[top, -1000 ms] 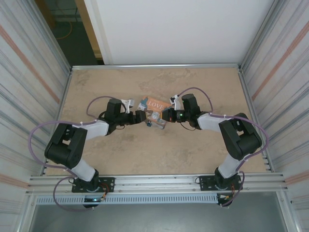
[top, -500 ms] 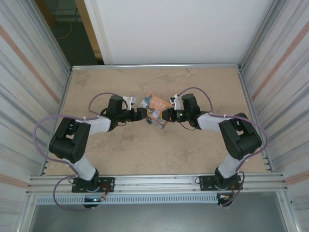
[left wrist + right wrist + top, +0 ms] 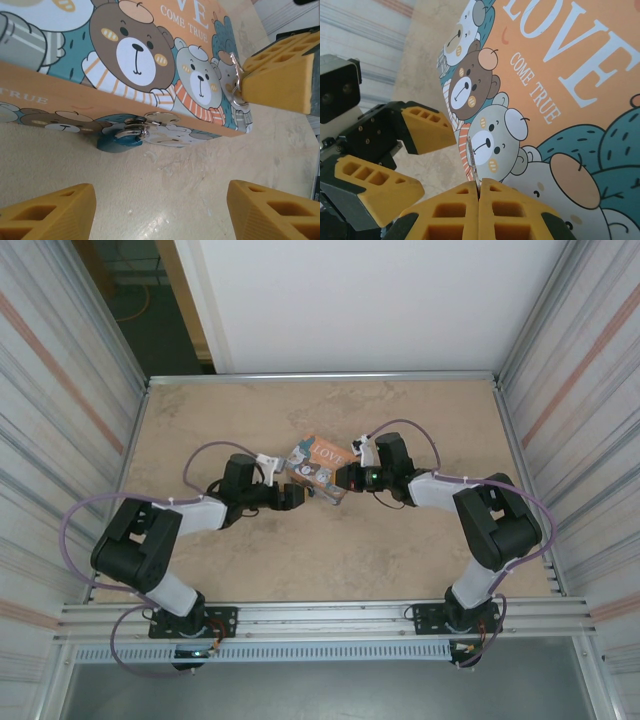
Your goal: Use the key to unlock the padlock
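Note:
The tiny teal-blue padlock [image 3: 116,140] hangs by its silvery shackle [image 3: 136,131] from the clasp on the front wall of the "LOVE" tin [image 3: 150,45], resting on the table. My left gripper [image 3: 160,212] is open, low over the table in front of the padlock and not touching it. My right gripper [image 3: 479,192] is shut on the thin silvery key [image 3: 472,152], holding it over the tin's lid corner. From the left wrist view the key [image 3: 235,75] sticks out of the right finger [image 3: 280,80]. From above, both grippers, left [image 3: 293,496] and right [image 3: 344,480], flank the tin [image 3: 318,462].
The tin lies mid-table on the beige tabletop [image 3: 400,560], with striped walls on both sides. In the right wrist view the left gripper's yellow fingers [image 3: 422,127] stand close to the tin's left edge. Bare table lies in front of the tin.
The left gripper shifted slightly toward the near edge, staying by the tin. The tin turned slightly. The right gripper stayed put, holding the key.

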`<state>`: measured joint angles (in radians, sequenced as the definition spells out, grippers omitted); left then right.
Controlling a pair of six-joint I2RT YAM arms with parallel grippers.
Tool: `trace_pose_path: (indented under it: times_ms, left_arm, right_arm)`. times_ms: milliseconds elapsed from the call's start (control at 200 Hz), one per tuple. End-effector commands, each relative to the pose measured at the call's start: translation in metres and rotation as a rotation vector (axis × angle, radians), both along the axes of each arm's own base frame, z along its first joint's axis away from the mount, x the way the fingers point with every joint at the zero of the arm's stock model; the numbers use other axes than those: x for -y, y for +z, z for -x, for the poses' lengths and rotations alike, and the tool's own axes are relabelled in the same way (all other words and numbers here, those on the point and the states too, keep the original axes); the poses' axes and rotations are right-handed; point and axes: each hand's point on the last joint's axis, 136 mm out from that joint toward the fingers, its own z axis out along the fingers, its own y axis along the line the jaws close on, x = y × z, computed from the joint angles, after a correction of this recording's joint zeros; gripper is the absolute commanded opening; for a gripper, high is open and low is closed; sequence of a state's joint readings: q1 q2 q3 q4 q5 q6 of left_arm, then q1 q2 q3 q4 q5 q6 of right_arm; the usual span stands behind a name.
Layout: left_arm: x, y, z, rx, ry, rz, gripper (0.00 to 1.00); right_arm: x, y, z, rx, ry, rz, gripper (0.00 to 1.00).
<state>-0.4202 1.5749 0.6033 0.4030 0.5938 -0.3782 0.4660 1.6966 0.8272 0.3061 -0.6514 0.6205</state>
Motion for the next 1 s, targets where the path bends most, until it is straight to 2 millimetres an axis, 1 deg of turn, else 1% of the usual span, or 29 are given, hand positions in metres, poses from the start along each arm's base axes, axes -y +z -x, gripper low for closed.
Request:
trace_pose_path:
  times_ms: [0,100,366,561,782,997]
  left_arm:
    - [0.006,0.002,-0.004,0.074,-0.029,-0.003,0.7]
    - [0.008,0.0,-0.008,0.093,-0.033,-0.008,0.7]
    - [0.015,-0.008,-0.021,0.122,-0.052,-0.017,0.63]
    - [0.018,-0.014,-0.03,0.147,-0.059,-0.032,0.62]
    - [0.024,-0.02,-0.037,0.139,-0.08,-0.031,0.58]
    - [0.031,-0.022,-0.042,0.116,-0.084,-0.006,0.54]
  right_arm:
    - [0.003,-0.016,-0.001,-0.037,-0.011,0.061,0.0]
    - [0.003,-0.016,-0.002,-0.036,-0.009,0.067,0.0]
    - [0.0,-0.016,-0.005,-0.037,-0.003,0.07,0.0]
    - [0.0,-0.013,-0.004,-0.029,0.001,0.07,0.0]
    - [0.001,-0.014,-0.003,-0.029,0.002,0.072,0.0]
    - [0.0,-0.012,-0.003,-0.023,0.003,0.069,0.0]
